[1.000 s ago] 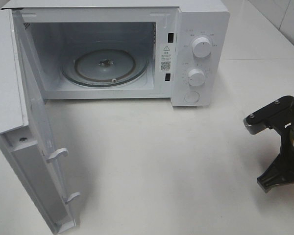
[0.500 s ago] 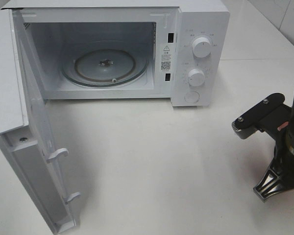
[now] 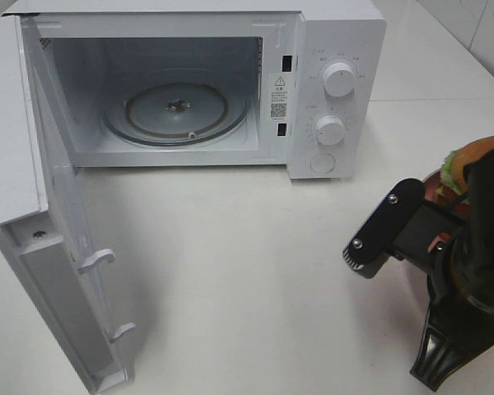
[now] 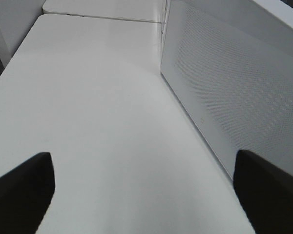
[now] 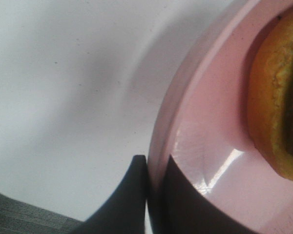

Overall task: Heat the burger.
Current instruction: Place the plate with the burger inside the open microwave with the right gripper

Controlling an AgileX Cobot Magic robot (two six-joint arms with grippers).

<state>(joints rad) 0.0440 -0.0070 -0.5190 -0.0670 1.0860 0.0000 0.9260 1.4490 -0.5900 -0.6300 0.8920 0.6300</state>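
Right wrist view alone shows the grip: the right jaws are pinched shut on the rim of the pink plate (image 5: 200, 112), one dark finger (image 5: 129, 200) outside the rim and one inside, and the burger (image 5: 271, 97) sits on that plate. Exterior high view shows only its bun and lettuce peeking over the right arm (image 3: 477, 247), which hangs low at the right edge, well apart from the microwave (image 3: 337, 49), whose door (image 3: 33, 206) stands swung wide. Left wrist view shows the left jaws spread wide, holding nothing, above the white worktop (image 4: 97, 107) beside a dotted white panel (image 4: 234, 97). White wall tiles (image 3: 477, 25) stand behind
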